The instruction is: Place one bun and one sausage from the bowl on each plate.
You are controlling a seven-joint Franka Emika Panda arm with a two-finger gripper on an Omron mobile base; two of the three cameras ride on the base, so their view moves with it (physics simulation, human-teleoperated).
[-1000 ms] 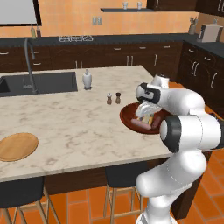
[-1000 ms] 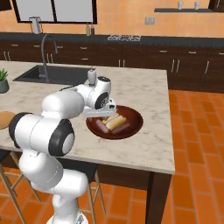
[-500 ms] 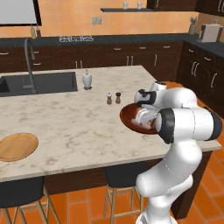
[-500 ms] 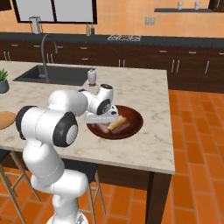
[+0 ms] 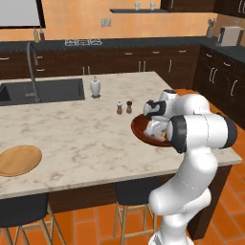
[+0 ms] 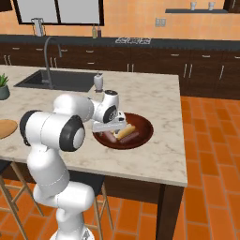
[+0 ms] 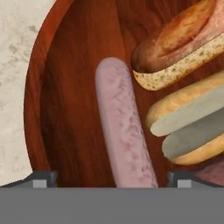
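Since the earlier frame, gripper (image 7: 111,179) has dropped lower into the wooden bowl (image 7: 70,92). Jaws stand wide apart, nothing clamped. Pink sausage (image 7: 124,131) lies lengthwise between the fingertips (image 7: 41,178). Two buns (image 7: 183,41) sit just beside it. Tan wood plate (image 5: 18,160) rests well apart on the marble counter (image 5: 86,139).

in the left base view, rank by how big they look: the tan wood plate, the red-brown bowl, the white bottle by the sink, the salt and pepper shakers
1. Bowl, probably largest, though the arm hides part of it.
2. Tan wood plate, close to the bowl in apparent size; its left edge is cut off, so their order is unsure.
3. White bottle.
4. Shakers, smallest; the two look alike.
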